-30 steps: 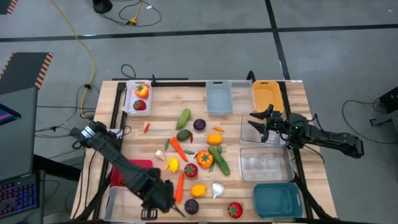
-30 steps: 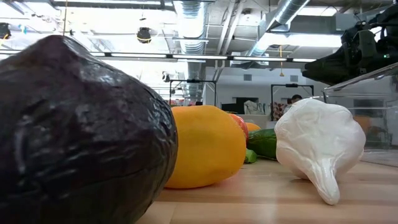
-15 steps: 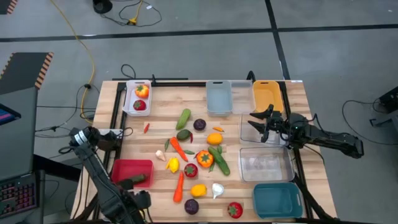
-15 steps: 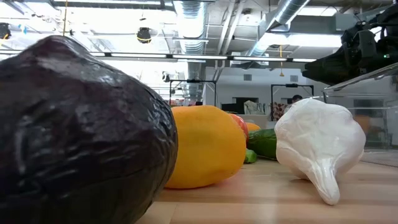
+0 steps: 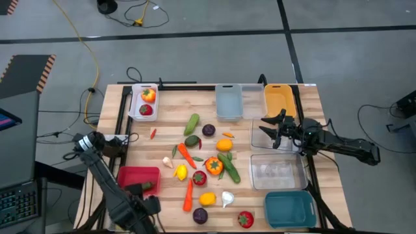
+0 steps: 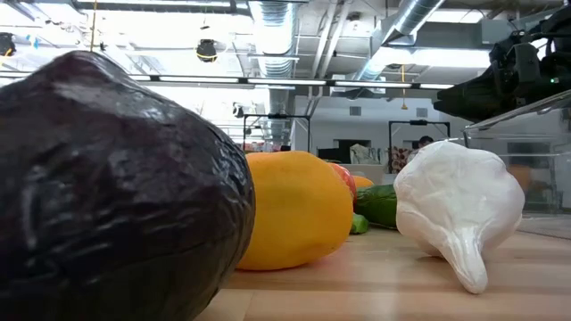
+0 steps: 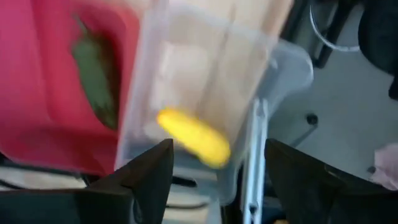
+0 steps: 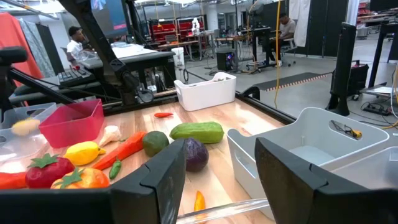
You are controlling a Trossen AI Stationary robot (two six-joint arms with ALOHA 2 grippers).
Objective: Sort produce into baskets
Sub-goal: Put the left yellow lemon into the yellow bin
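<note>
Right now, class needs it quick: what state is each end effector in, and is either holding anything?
Left end effector: open, empty, over a clear bin with a yellow piece in it.
Right end effector: open, empty.

We see the left gripper at the table's near left corner, just beside the red basket, which holds something green. The right gripper hovers over a clear basket at right. Produce lies scattered mid-table.
</note>
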